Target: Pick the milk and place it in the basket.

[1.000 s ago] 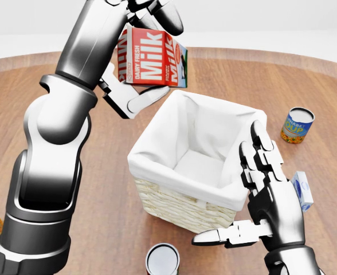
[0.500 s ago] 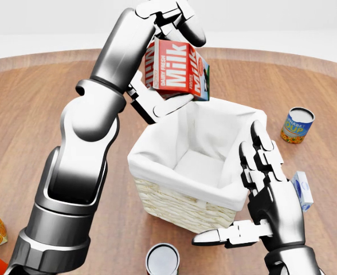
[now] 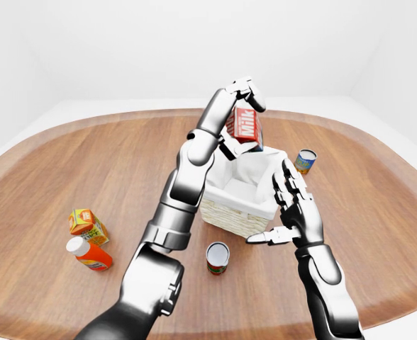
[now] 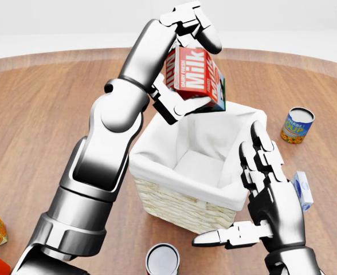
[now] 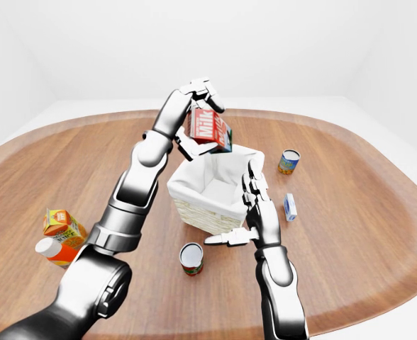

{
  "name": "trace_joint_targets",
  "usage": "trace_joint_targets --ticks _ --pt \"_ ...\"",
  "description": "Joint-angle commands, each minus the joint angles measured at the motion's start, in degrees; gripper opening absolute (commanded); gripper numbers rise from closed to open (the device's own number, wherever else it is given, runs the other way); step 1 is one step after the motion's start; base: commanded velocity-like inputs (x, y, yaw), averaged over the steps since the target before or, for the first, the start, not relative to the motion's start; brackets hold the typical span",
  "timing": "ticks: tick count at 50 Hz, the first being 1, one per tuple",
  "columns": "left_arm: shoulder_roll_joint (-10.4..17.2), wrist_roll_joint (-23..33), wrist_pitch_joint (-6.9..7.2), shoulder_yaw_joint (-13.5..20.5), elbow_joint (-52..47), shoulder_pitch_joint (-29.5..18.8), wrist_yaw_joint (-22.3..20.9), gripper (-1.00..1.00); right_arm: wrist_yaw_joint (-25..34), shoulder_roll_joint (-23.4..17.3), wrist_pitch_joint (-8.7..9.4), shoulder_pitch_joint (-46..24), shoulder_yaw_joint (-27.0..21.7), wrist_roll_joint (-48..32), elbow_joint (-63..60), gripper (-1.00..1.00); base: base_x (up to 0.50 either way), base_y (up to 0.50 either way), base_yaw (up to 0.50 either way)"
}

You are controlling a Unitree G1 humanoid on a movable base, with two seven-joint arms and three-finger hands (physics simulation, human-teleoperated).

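step: carry, I've got left hand (image 4: 187, 54) fingers clamped on red milk carton (image 4: 196, 77), tilted in air over top-left rim of white-lined wicker basket (image 4: 183, 200) | next: shift right over the opening, lower, release | right hand (image 4: 269, 195) fingers spread beside basket's right wall, empty | clutter: open tin can (image 4: 162, 259), soup can (image 4: 297, 125) on wooden desk (image 4: 36, 126), neither blocks

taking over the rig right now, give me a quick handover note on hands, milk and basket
Left hand: shut on the milk, held tilted in the air above the far rim of the basket.
Right hand: open, empty, beside the basket's right side.
Done: milk picked up and brought over the basket.
Left: lower it into the white-lined opening, which looks empty, then release. Likely a short move down and toward the camera.
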Motion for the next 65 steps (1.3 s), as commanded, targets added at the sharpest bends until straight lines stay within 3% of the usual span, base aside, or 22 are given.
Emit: trace_joint_targets --ticks 1,12,15,19,25,49,65 --pt "-0.4 -4.4 0.0 0.9 8.6 -3.4 3.4 -1.0 0.1 0.0 0.0 0.3 -0.1 -0.2 0.1 1.0 0.0 0.0 0.0" --pt "-0.4 -5.5 -0.41 1.5 20.2 -7.5 5.6 -1.0 0.1 0.0 0.0 0.5 -0.1 -0.1 -0.5 1.0 0.0 0.0 0.0" --pt "-0.2 -6.0 -4.08 2.1 26.9 -9.6 6.8 -1.0 0.2 0.1 0.0 0.6 -0.1 -0.2 0.1 1.0 0.0 0.0 0.0" --pt "-0.2 -6.2 -7.72 2.6 33.0 -11.4 8.6 -1.0 0.2 0.0 0.0 0.6 -0.1 -0.1 -0.1 1.0 0.0 0.0 0.0" --pt "-0.8 -5.7 -9.94 2.3 36.2 -12.0 10.0 -1.0 0.3 0.0 0.0 0.6 -0.1 -0.1 0.2 1.0 0.0 0.0 0.0" --pt "-1.4 -5.8 -10.0 3.3 44.9 -14.7 11.4 -1.0 0.4 0.1 0.0 1.0 0.3 0.0 1.1 1.0 0.0 0.0 0.0" --pt "-2.4 -3.0 -10.0 3.1 47.9 -14.4 12.3 -1.0 0.5 0.0 0.0 1.1 0.2 -0.1 1.1 1.0 0.0 0.0 0.0"
